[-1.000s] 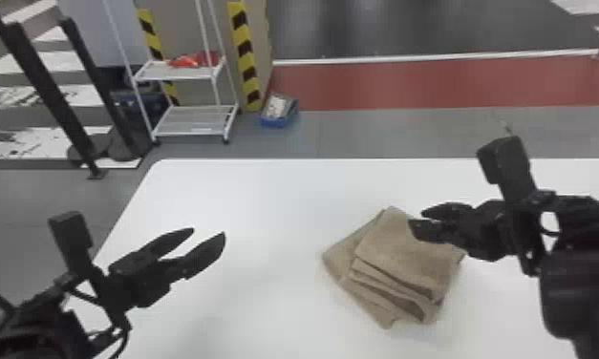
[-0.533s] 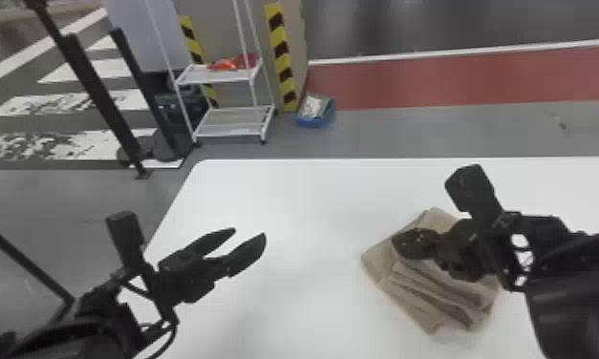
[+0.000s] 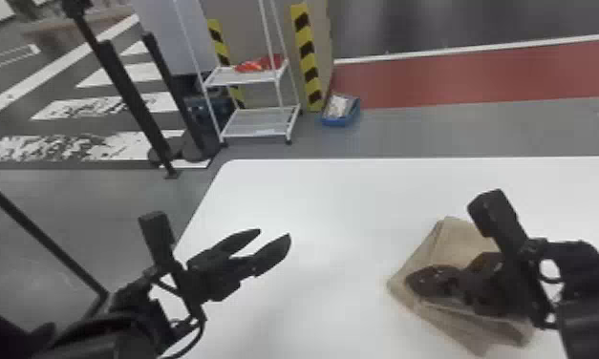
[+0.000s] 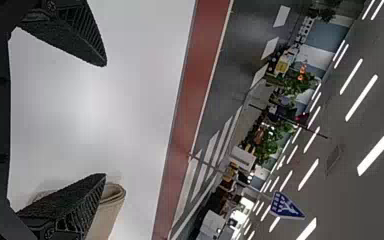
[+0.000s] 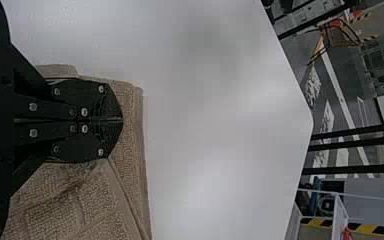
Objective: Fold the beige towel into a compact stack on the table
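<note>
The beige towel [image 3: 460, 238] lies folded in uneven layers on the right part of the white table, a slanting edge along its left side. My right gripper [image 3: 408, 279] is low over its near half, covering part of it. In the right wrist view, the fingers of my right gripper [image 5: 122, 120] meet, with towel [image 5: 130, 135] beneath and around them; no cloth can be seen between them. My left gripper [image 3: 275, 232] is open above the table, left of the towel. The left wrist view has my left gripper [image 4: 105, 120] with spread fingers and a rolled-looking towel edge [image 4: 111, 200] beyond one.
The white table [image 3: 331, 200] separates the left gripper from the towel. Beyond its far edge stand a white shelf rack [image 3: 260, 121] and a blue bin [image 3: 341, 114] on the floor. Black posts [image 3: 126, 95] rise past the table's left corner.
The head view has turned left, shifting the scene rightward. My right gripper has come nearer and lower over the towel, whose upper folds look rearranged. My left gripper stays open.
</note>
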You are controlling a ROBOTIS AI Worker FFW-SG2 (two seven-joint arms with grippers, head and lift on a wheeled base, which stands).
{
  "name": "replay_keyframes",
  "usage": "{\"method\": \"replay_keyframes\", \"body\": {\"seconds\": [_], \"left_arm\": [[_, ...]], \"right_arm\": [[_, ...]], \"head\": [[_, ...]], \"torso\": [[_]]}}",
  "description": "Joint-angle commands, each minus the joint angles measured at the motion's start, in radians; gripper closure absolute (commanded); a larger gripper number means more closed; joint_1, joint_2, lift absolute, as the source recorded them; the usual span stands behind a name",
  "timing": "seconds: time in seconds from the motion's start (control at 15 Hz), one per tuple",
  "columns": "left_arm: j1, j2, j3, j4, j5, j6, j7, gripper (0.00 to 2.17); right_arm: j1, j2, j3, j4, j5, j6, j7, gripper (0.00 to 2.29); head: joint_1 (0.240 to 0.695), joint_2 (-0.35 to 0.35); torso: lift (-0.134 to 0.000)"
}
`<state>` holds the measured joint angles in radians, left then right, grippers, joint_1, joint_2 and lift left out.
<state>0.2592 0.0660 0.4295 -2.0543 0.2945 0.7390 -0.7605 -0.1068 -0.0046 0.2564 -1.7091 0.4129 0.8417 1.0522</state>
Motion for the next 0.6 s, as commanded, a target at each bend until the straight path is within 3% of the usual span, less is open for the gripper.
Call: {"method": "replay_keyframes", "body": {"seconds": [0.0,0.2,0.53], "left_arm": [[0.000,0.000,0.002,0.000,0.000,0.000,0.000,0.09],[0.000,0.002,0.006,0.000,0.000,0.000,-0.002,0.09],[-0.003,0.000,0.000,0.011,0.000,-0.006,-0.002,0.09]], "right_arm": [[0.035,0.006,0.003,-0.076,0.007,0.075,0.029,2.14],[0.073,0.006,-0.005,-0.179,0.046,0.216,0.112,2.14],[0.108,0.006,-0.009,-0.250,0.084,0.296,0.186,2.14]], "head": [[0.695,0.321],[0.695,0.333],[0.695,0.338]], "torso": [[-0.124],[-0.124],[-0.124]]}}
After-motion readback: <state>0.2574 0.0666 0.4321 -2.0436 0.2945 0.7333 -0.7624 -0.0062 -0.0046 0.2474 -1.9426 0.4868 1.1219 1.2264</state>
